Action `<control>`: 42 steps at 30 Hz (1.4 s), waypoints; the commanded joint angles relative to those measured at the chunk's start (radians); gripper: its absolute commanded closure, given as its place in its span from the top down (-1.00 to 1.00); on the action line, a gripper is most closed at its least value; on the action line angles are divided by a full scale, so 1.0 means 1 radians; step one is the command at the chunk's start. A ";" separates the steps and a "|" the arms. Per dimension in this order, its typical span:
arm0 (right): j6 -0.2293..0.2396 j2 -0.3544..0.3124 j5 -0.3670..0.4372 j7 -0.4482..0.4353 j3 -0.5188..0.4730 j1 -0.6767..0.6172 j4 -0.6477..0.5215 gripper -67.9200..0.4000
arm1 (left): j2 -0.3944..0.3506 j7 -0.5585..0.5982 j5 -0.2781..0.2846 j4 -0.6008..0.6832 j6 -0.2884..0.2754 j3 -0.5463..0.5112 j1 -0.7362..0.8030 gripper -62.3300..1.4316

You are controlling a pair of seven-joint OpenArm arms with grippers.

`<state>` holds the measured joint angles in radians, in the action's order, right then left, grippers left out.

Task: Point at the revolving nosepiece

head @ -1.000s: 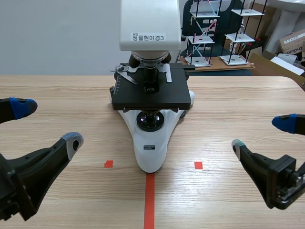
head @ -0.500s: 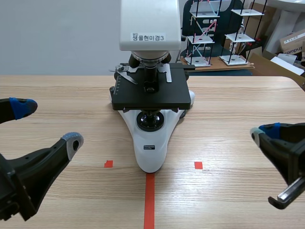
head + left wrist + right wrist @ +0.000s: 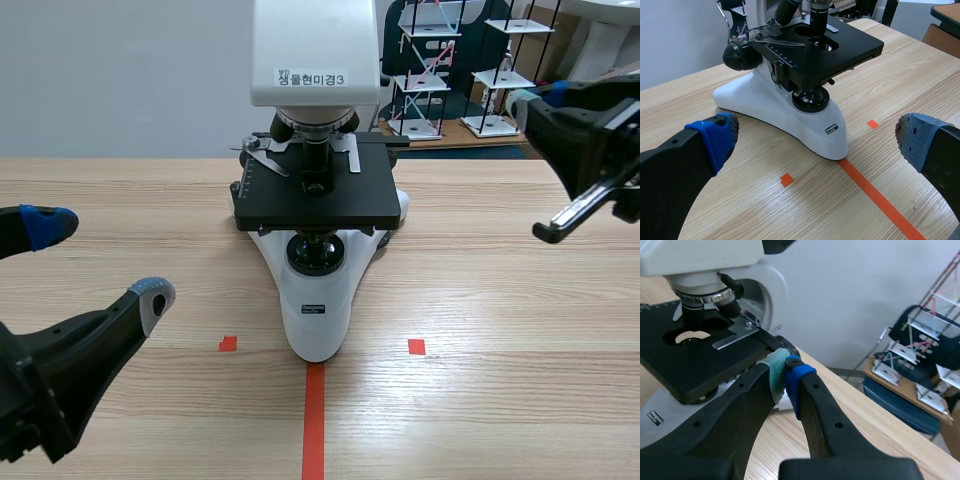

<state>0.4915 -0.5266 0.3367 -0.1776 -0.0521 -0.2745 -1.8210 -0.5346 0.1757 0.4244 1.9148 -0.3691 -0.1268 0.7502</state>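
The microscope (image 3: 318,300) stands at the middle of the table (image 3: 500,290), its long base running away from the robot, with the rounded nose of the base toward the robot and resting on the far end of the orange-red tape line (image 3: 314,420). The revolving nosepiece (image 3: 315,122) sits high on it, tucked directly under the white head (image 3: 315,40) and above the black stage (image 3: 315,205). It is a dark, ringed turret whose axis stands close to upright. One objective (image 3: 316,160) hangs straight down from it toward the hole in the stage, and the others splay outward. The right gripper (image 3: 535,97) is raised at the table's right side, roughly level with the nosepiece and well apart from it, its tips aimed inward toward the microscope. Its fingers are clenched, the grey-green and blue pads pressed flat together with nothing between them. In the right wrist view the tips lie over the stage's far right corner, and the nosepiece is further on and off to one side. The left gripper (image 3: 98,258) is held well above the table at the left, its fingers spread wide and empty, the microscope's base ahead of it.
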 commanded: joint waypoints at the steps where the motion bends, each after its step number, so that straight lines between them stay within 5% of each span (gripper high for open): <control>1: 0.019 -0.011 0.007 -0.008 0.007 0.047 0.029 -0.99 | 0.002 0.014 0.010 0.011 0.000 0.003 0.000 1.00; 12: 0.254 -0.010 -0.026 -0.079 0.089 0.327 0.278 -0.99 | 0.002 0.014 0.010 0.011 0.000 0.003 0.000 1.00; 27: 0.254 0.053 -0.243 -0.140 0.257 0.554 0.451 -0.99 | 0.002 0.014 0.010 0.011 0.000 0.003 0.000 1.00; 42: 0.254 0.100 -0.259 -0.140 0.309 0.554 0.451 -0.99 | 0.002 0.014 0.010 0.011 0.000 0.003 0.000 1.00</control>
<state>0.7391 -0.4232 0.0669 -0.3027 0.2638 0.2653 -1.3491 -0.5346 0.1757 0.4244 1.9148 -0.3691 -0.1268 0.7502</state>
